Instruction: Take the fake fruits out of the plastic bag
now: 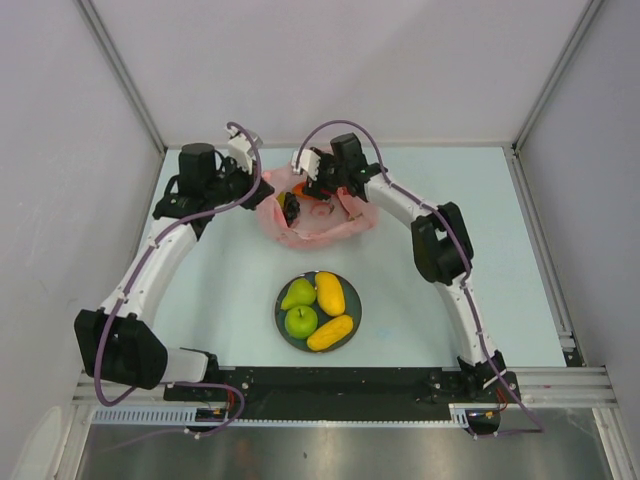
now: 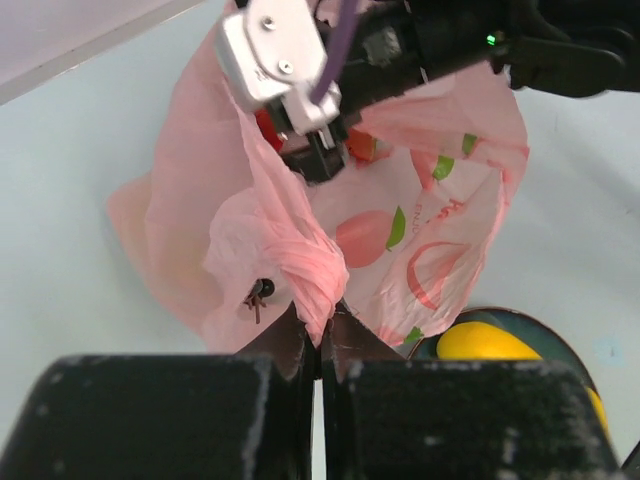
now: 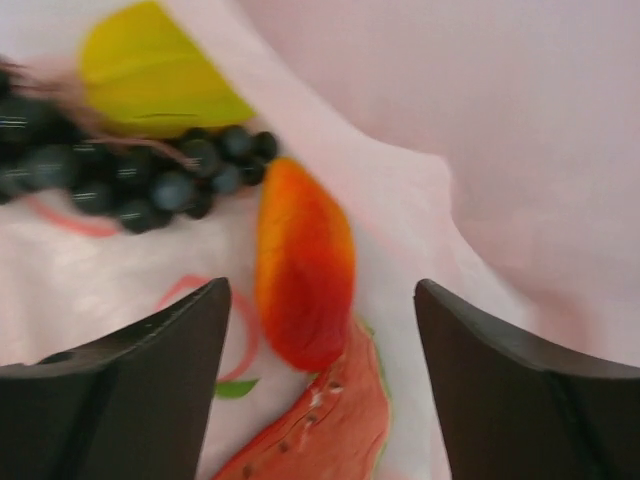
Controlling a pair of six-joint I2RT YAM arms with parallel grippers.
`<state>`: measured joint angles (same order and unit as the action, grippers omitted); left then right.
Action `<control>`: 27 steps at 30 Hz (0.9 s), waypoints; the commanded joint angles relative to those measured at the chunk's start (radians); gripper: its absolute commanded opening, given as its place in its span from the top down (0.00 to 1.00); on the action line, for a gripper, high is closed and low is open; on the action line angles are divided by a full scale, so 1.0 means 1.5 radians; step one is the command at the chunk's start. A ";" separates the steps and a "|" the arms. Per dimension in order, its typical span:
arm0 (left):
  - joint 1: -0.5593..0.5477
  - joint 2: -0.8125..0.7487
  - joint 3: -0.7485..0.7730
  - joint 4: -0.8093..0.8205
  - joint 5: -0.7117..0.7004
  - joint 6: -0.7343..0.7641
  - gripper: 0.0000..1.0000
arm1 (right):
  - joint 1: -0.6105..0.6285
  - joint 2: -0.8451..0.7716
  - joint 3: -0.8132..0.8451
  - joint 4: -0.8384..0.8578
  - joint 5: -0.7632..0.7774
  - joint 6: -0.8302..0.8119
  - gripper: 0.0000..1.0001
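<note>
Hovering R gripper [image 3: 322, 295], jaws apart, astride orange-red fruit [image 3: 300, 265]; centre it, then close gently. L gripper [image 2: 321, 338] clamped on plastic bag [image 2: 200, 200] fold.

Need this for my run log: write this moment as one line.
left pincer: shut on plastic bag | right pincer: open above orange-red fruit in bag | plate: four fruits out

The left arm [image 1: 160, 255] and right arm [image 1: 400, 200] have glossy white shells, chunky black joint housings [image 1: 440, 243] and thin purple cables [image 1: 345, 123]. The right gripper [image 3: 320, 335] has matte black fingers [image 3: 130, 390].
</note>
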<state>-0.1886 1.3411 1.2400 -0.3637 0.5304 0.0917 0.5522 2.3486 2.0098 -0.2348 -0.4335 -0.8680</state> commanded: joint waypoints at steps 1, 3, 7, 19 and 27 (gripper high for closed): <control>-0.002 0.006 0.001 -0.004 -0.008 0.049 1.00 | -0.022 0.095 0.117 -0.027 0.001 0.001 0.16; -0.002 0.007 -0.001 -0.001 -0.003 0.046 1.00 | -0.027 0.141 0.188 -0.054 -0.005 0.007 0.14; -0.003 0.007 -0.006 -0.002 -0.003 0.040 1.00 | -0.029 0.189 0.251 -0.067 -0.012 0.009 0.07; -0.003 -0.003 -0.029 0.001 -0.014 0.042 1.00 | -0.014 0.207 0.249 -0.119 -0.016 -0.012 0.43; 0.000 0.000 -0.041 0.026 -0.010 0.012 1.00 | -0.009 0.055 0.056 -0.006 0.012 -0.003 0.73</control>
<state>-0.1894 1.3560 1.1870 -0.3740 0.5076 0.1341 0.5308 2.5999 2.2337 -0.3126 -0.4286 -0.8845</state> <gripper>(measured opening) 0.009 0.548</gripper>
